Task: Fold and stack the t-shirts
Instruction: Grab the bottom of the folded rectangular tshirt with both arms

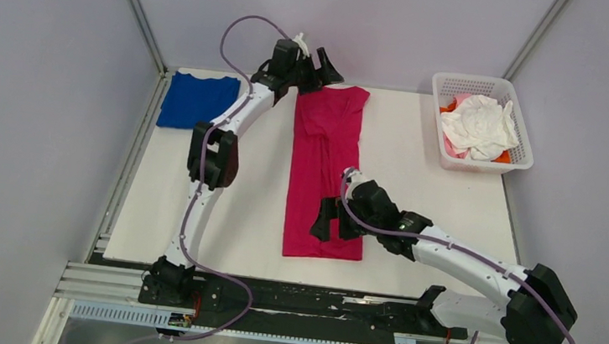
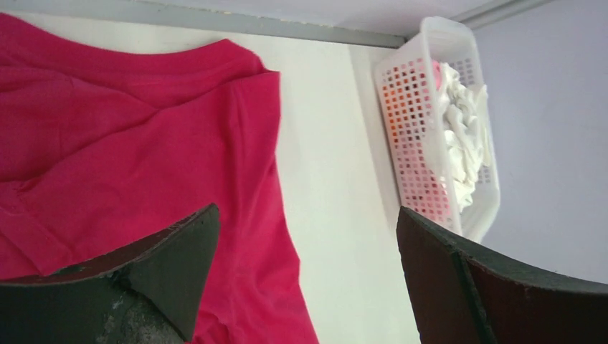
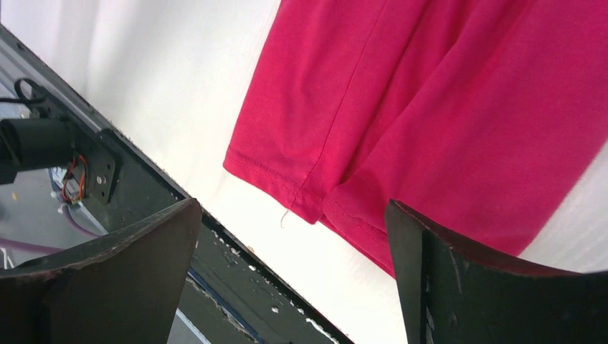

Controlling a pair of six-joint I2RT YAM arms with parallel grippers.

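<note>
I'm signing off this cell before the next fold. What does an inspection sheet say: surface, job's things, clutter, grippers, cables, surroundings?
Surface: white table, flat.
Job's things: magenta t-shirt in a long strip mid-table; blue t-shirt folded at the far left; white t-shirt over orange cloth and pink cloth in the basket.
Clutter: nothing seen.
Grippers: left gripper open over the magenta shirt's far end; right gripper open over its near hem; fingers empty.
Cables: purple cables loop along both arms.
Surroundings: grey walls; black rail at the near edge.
</note>
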